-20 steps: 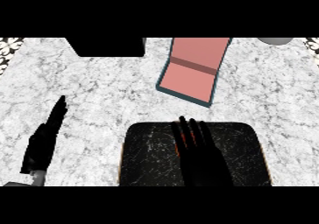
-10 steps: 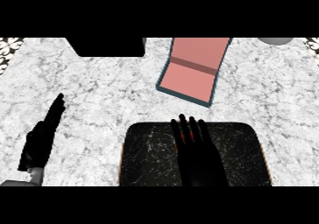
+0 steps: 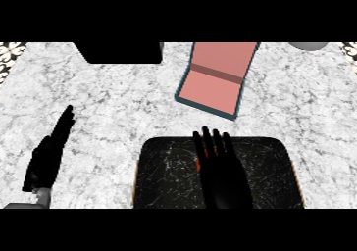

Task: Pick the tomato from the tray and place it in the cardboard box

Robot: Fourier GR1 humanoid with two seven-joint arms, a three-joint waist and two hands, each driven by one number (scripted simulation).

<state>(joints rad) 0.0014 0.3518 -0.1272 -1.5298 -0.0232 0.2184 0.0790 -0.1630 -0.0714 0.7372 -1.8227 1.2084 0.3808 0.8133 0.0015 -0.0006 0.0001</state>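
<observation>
The right robot hand (image 3: pixel 223 171) is stretched forward, palm down, its fingers straight and slightly spread. The left robot hand (image 3: pixel 49 153) rests edge-on at the view's left, fingers straight.

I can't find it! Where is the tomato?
In the head view the tomato is mostly hidden, a red sliver peeking out under the right hand, on the dark tray near the bottom, below the box.

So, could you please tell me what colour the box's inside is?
Salmon pink, with a teal rim, in the head view: box.

Tomato (image 3: pixel 199 163) almost wholly hidden under the right hand (image 3: pixel 223 166)
</observation>
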